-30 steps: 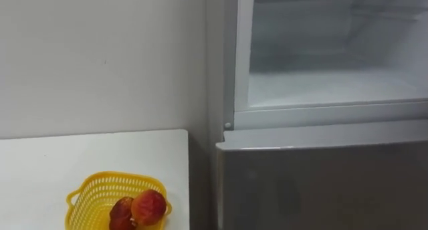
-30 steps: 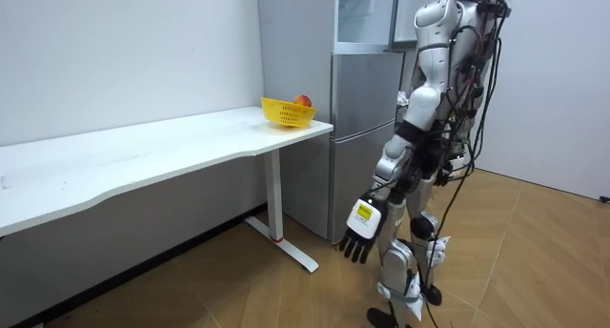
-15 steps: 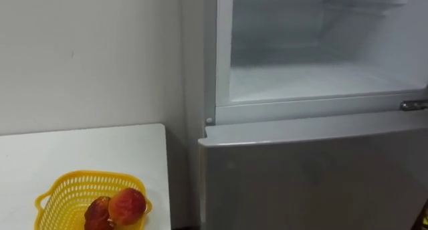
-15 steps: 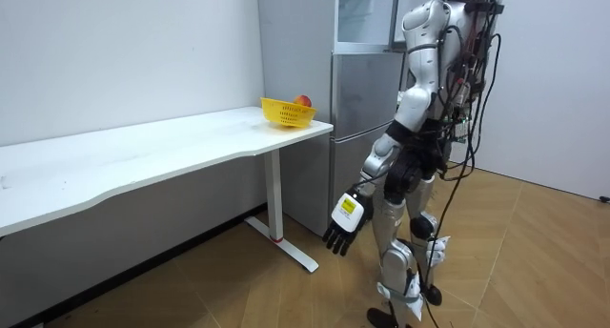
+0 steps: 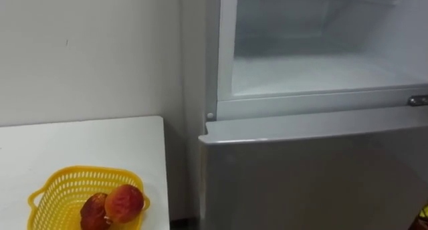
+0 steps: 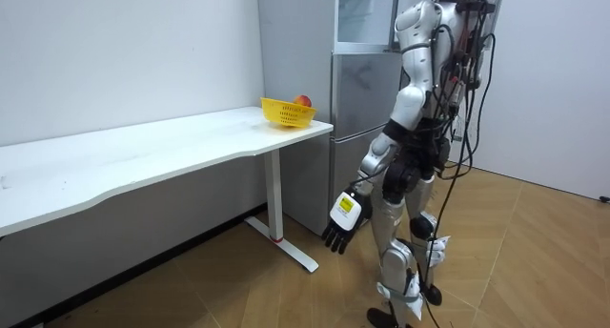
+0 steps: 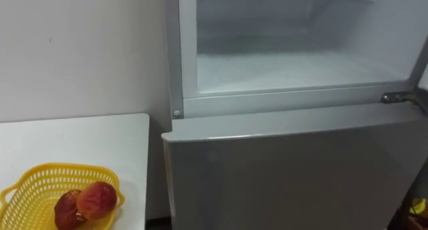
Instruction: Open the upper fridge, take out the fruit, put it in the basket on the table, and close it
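To do this step well, I judge that the robot should stand square to the open upper compartment [image 5: 321, 69], at 1 o'clock in the eye views. It should check the shelf to its back before an arm goes up, because the part that shows looks bare, while two reddish fruits [image 5: 124, 202] lie touching in the yellow basket [image 5: 53, 193] on the white table [image 5: 87, 140] at 7 o'clock. In the room view the left hand [image 6: 341, 225] hangs low beside the thigh, fingers loosely relaxed, holding and touching nothing.
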Robot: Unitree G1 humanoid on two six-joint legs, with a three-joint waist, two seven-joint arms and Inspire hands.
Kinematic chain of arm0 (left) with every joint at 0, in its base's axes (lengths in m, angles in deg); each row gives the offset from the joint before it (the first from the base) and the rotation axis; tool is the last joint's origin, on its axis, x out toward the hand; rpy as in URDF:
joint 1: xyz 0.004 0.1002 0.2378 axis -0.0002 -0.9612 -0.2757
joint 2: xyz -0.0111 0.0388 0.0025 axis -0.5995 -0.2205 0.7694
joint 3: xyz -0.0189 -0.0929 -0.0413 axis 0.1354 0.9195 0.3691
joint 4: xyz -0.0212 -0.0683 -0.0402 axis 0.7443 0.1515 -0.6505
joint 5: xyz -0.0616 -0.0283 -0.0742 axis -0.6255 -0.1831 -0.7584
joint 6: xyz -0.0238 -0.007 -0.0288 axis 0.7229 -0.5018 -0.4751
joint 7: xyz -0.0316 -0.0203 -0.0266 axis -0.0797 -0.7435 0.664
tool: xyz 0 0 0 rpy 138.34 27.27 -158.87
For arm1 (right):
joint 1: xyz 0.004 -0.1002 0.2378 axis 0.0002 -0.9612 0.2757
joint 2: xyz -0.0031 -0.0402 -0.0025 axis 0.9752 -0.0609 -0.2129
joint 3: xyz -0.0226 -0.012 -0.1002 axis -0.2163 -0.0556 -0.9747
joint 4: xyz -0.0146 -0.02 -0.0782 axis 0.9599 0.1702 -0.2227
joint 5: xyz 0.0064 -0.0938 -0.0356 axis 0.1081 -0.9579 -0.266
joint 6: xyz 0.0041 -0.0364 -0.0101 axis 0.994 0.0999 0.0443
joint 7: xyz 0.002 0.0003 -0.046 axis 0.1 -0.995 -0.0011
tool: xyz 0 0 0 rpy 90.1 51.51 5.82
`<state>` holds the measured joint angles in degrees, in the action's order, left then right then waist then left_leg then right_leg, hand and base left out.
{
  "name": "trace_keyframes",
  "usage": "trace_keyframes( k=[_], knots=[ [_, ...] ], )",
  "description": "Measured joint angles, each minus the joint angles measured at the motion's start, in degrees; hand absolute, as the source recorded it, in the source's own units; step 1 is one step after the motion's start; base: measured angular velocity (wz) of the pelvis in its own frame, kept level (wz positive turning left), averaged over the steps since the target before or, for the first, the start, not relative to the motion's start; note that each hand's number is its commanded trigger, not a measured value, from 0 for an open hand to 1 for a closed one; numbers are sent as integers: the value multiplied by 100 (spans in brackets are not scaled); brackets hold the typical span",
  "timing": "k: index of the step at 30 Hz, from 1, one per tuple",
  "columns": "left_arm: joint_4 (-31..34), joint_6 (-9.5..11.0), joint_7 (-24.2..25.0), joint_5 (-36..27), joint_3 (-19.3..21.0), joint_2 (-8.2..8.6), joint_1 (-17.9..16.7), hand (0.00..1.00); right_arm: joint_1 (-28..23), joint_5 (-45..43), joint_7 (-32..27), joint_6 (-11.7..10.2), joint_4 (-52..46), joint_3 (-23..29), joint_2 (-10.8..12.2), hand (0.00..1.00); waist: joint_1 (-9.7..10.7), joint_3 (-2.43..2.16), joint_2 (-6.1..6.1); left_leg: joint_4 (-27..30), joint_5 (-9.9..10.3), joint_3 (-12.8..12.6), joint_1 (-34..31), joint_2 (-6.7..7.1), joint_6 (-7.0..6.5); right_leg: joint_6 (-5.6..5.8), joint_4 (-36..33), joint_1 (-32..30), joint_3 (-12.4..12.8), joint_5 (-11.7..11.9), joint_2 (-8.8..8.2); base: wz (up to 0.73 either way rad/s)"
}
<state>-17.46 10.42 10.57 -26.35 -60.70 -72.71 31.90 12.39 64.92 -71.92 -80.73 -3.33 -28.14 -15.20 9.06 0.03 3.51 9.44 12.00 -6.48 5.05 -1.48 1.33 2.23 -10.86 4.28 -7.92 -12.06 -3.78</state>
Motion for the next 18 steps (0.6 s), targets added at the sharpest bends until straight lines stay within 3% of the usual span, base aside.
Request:
trace_keyframes(
  k=[1,11,18],
  knots=[
    [-3,31,6,-4,1,24,0,0,30,-14,70,-20,-106,4,0,0,4,-17,-20,13,0,3,-47,-2,0,-5,-14,-27,-6,8,1,0],
    [-241,152,47,51,-7,82,-54,0,267,-46,865,-14,-938,-50,0,0,-20,-11,-72,15,-1,5,-31,-11,0,-10,-80,-24,-9,14,-1,0],
    [-483,272,50,79,-115,80,-94,0,264,-29,1368,-145,-1523,-437,1,0,-24,-9,-125,23,0,35,-26,-36,-1,-30,-122,-13,-48,29,16,2]
  ],
)
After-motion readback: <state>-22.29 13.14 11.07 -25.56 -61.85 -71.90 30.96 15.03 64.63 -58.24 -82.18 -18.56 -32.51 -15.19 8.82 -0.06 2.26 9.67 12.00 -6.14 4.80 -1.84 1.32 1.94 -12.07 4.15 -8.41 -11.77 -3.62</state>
